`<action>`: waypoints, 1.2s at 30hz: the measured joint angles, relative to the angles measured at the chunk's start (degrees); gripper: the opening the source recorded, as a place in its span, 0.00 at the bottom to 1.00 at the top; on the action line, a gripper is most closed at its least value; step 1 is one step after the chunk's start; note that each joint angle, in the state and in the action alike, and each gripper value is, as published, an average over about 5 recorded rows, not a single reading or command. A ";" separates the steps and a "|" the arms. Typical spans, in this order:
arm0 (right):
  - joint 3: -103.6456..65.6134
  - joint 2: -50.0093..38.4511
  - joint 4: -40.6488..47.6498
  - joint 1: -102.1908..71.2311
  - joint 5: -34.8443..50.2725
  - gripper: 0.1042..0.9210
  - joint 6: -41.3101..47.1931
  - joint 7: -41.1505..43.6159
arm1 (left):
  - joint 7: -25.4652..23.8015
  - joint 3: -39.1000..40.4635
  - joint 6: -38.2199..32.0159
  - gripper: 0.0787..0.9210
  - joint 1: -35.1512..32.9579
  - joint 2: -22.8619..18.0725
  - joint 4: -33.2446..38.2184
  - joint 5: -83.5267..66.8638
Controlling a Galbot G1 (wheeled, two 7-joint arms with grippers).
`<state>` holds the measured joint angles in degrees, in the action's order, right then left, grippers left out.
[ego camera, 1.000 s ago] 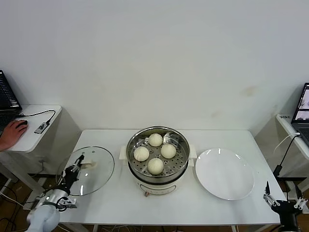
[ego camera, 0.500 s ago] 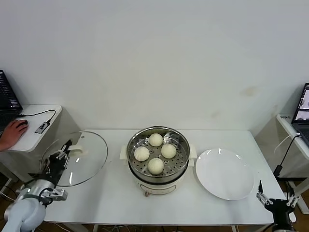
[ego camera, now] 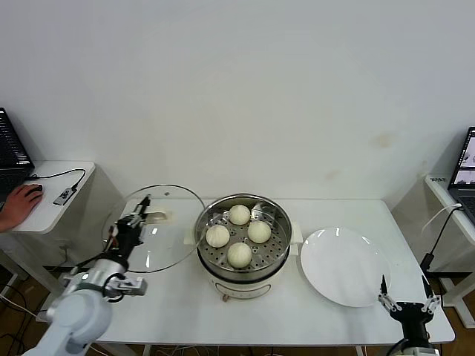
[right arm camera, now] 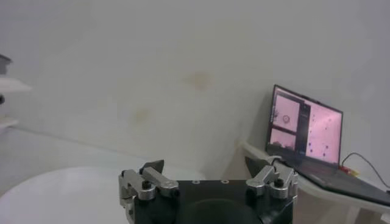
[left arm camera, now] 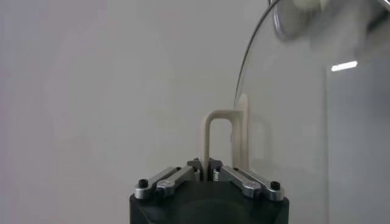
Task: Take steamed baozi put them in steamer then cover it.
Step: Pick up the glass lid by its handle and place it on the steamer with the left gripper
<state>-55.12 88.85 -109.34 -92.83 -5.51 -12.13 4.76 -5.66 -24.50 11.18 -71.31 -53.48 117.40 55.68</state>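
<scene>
The left gripper (ego camera: 138, 219) is clamping the glass cover (ego camera: 165, 237) by its stiff handle (left arm camera: 222, 139); rigid, breakable, slippery glass is hanging beside it. The right gripper (ego camera: 406, 295) is idling agape.

Steamer (ego camera: 243, 236): polished steel, perforated tray; baozi (ego camera: 239, 254): smooth, matt; cover (ego camera: 167, 226): clear glass, metal-rimmed; plate (ego camera: 345, 267): glossy white
</scene>
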 measured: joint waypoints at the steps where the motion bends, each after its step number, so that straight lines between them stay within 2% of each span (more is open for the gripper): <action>1: 0.23 0.02 0.28 0.21 -0.35 0.88 -0.03 -0.12 | -0.62 1.18 0.81 0.08 0.82 -0.49 0.08 0.63; 11: 1.46 0.01 2.55 1.84 -2.79 0.88 0.03 -0.85 | -7.11 11.90 6.97 0.08 8.83 -8.11 -0.62 9.24; 19: 1.63 0.10 3.85 2.24 -3.58 0.88 -0.11 -1.03 | -9.52 18.47 8.70 0.08 13.70 -14.87 -3.54 14.71; 36: 2.20 0.41 4.46 2.18 -4.35 0.88 -0.49 -1.05 | -11.39 24.36 9.29 0.08 15.26 -23.28 -8.46 22.15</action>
<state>-52.92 89.26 -104.88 -90.65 -9.86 -12.62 3.71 -17.05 -0.14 20.47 -56.05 -76.76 108.94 77.83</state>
